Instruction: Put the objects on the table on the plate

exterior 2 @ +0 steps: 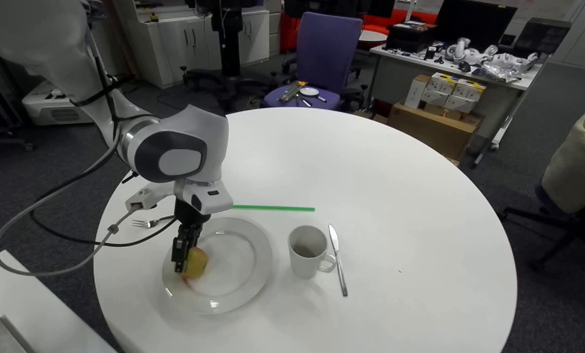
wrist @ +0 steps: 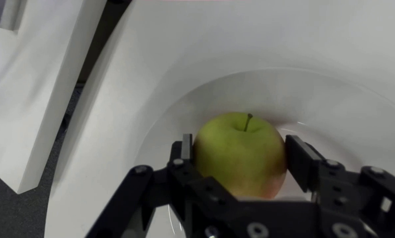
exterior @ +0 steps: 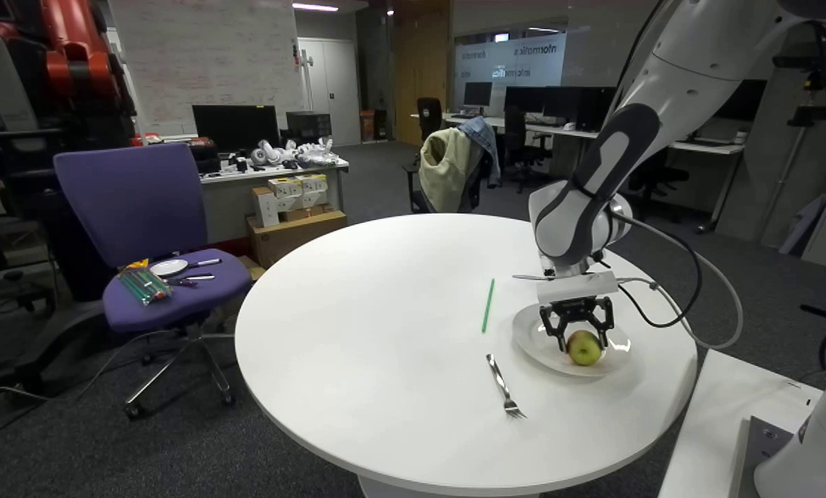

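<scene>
In the wrist view the pads of my gripper (wrist: 240, 145) press on both sides of a yellow-green apple (wrist: 242, 155) with a reddish flank. The apple sits within the white plate (exterior 2: 253, 289), near its rim; whether it bears its weight on the plate I cannot tell. On the round white table (exterior: 378, 332) lie a green stick (exterior: 488, 306) and a silvery fork (exterior: 505, 389). An exterior view also has a white cup (exterior 2: 302, 262) beside the plate, with a knife (exterior 2: 340, 267) past its handle. From the opposite camera the arm hides the cup.
A lower white stand (exterior: 738, 408) carrying the arm's base adjoins the table edge. Cables (exterior: 717, 304) loop from the wrist. A purple chair (exterior: 171, 277) with utensils and a packet on its seat stands beyond the table.
</scene>
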